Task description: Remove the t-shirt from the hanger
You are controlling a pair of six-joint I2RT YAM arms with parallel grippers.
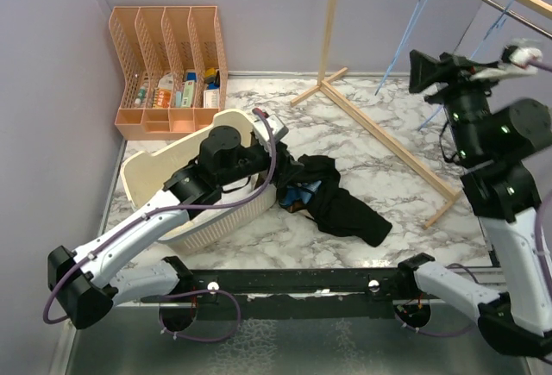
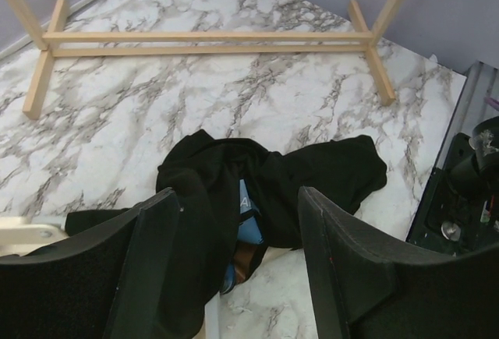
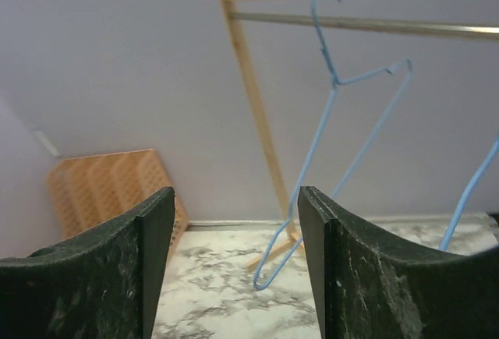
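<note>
The black t-shirt [image 1: 345, 207] lies crumpled on the marble table, off any hanger, with a blue label [image 2: 249, 218] showing in its folds. My left gripper [image 1: 283, 168] hovers well above the shirt's left end [image 2: 210, 175], open [image 2: 238, 257], its fingers [image 2: 148, 269] clear of the cloth. My right gripper [image 1: 420, 69] is raised high at the right, open [image 3: 234, 261] and empty. A bare blue wire hanger [image 3: 335, 121] hangs from the rail just beyond it [image 1: 404, 34]. A second blue hanger [image 1: 496, 26] hangs further right.
A wooden garment rack [image 1: 384, 129] stands on the table with its metal rail [image 3: 390, 23] overhead. A cream laundry basket [image 1: 147, 172] lies under my left arm. An orange file organiser [image 1: 168, 65] holding small items sits at the back left.
</note>
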